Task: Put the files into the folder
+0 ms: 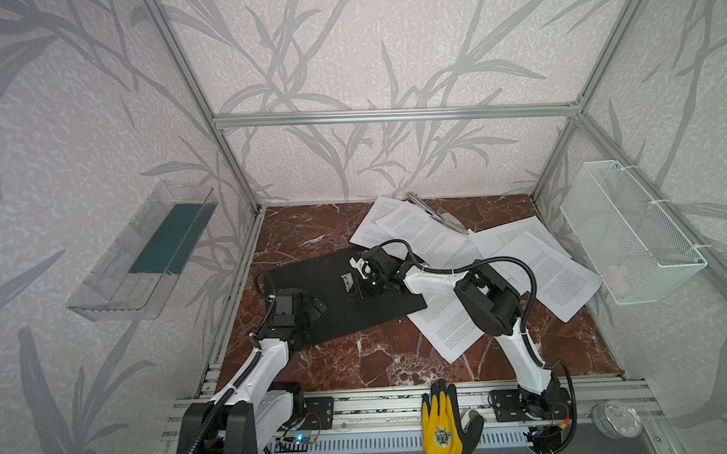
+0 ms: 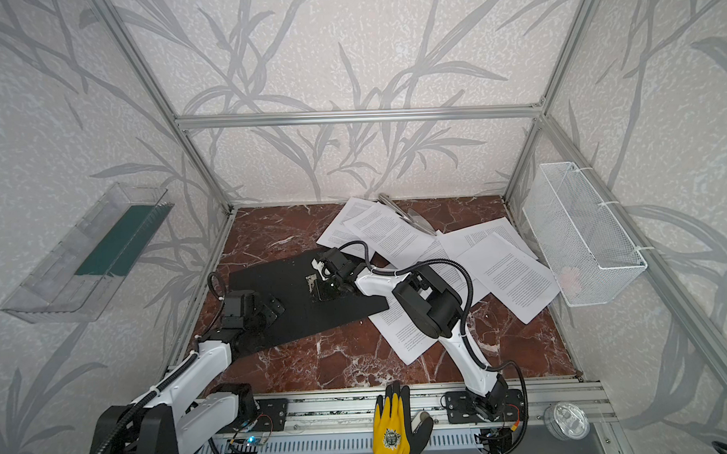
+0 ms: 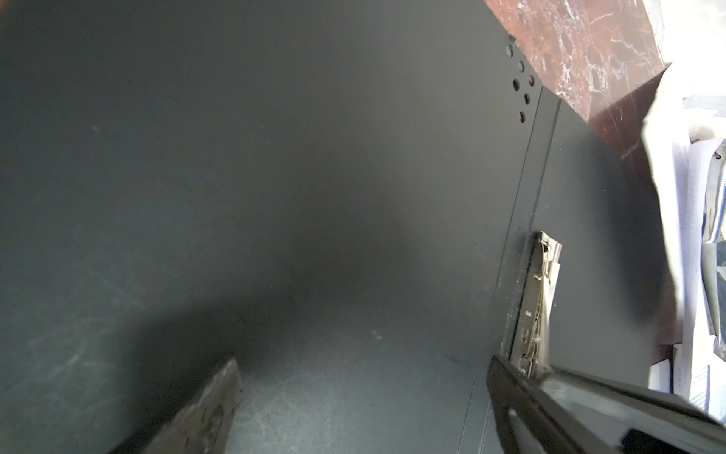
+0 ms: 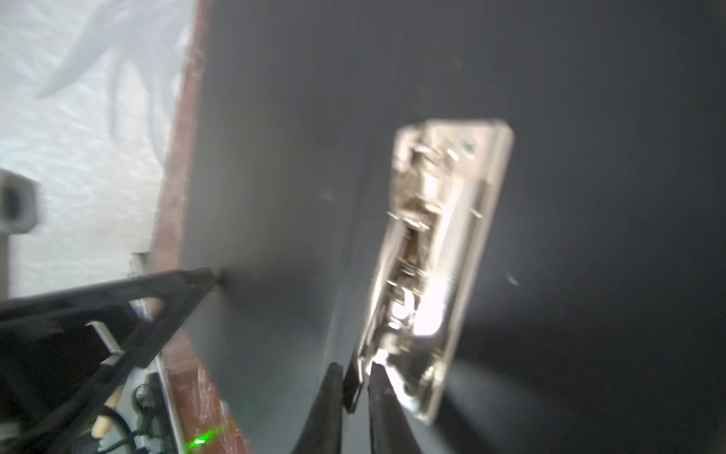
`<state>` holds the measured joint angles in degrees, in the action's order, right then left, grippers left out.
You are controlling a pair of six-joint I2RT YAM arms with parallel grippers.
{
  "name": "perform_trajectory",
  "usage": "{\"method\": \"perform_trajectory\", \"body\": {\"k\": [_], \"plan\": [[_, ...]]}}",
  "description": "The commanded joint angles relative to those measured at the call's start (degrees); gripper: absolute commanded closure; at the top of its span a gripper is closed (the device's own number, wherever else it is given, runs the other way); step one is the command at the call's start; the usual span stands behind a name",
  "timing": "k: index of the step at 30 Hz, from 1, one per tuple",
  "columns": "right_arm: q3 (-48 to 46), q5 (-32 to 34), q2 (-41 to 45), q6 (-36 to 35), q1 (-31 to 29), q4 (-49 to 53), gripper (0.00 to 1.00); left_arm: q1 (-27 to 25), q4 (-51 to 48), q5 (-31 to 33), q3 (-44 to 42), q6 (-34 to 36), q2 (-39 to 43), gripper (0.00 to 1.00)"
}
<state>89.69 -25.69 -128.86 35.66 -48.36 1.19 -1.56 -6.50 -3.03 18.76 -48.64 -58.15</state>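
The left gripper (image 1: 310, 307) stands wide open and holds nothing. Its two dark fingers (image 3: 212, 401) are spread over the left half of the thin matte-black rectangular folder (image 1: 326, 275). In the blurred right wrist view, one of those fingers (image 4: 184, 285) looks to rest its tip on the folder's surface (image 4: 275, 157).

The right gripper (image 1: 362, 288) reaches across to the small silver metal clip (image 1: 347, 282) at the folder's middle. Its jaws are only narrowly apart. In the right wrist view (image 4: 355, 369) they stand on either side of a dark tab at the near end of the clip (image 4: 432, 255). Blur hides whether they pinch the tab or only flank it.

The folder lies opened flat on the red-brown marble table (image 1: 358, 361), left of centre. The files (image 1: 550, 271), white paper sheets printed with small black text, are fanned loosely to the folder's right and behind it. None lies on the folder, and one sheet (image 1: 448, 325) is tucked under its right corner.

Both top views give this whole layout (image 2: 280, 281) but show the clip (image 2: 311, 282) only as a small pale mark, with the right gripper's body (image 2: 324, 289) hiding the tab. The left wrist view alone shows a cluster of small round holes (image 3: 522, 78) near the folder's edge and two fold lines beside the clip (image 3: 536, 306).
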Motion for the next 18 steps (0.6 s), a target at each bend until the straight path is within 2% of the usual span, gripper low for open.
{"method": "perform_trajectory", "body": {"k": [1,5,8,14,18], "plan": [[0.9,-2.9,4.2,-3.4,0.6,3.2,0.66,0.3,-4.9,1.8,-0.7,-0.6,-0.3,0.01],[-0.2,-2.1,8.3,-5.5,0.6,5.1,0.51,0.3,-4.3,1.3,-0.7,-0.4,-0.6,0.01],[-2.6,0.2,10.5,-6.9,0.6,6.3,0.51,0.3,-3.7,0.1,-0.7,0.1,-0.3,0.01],[-4.0,0.3,8.7,-7.5,0.6,7.3,0.62,0.3,-2.6,-2.7,-0.8,1.3,0.9,0.01],[-0.3,-1.0,5.2,-7.7,0.5,8.4,0.8,0.3,-1.3,-4.1,-1.4,1.4,1.9,0.01]]}}
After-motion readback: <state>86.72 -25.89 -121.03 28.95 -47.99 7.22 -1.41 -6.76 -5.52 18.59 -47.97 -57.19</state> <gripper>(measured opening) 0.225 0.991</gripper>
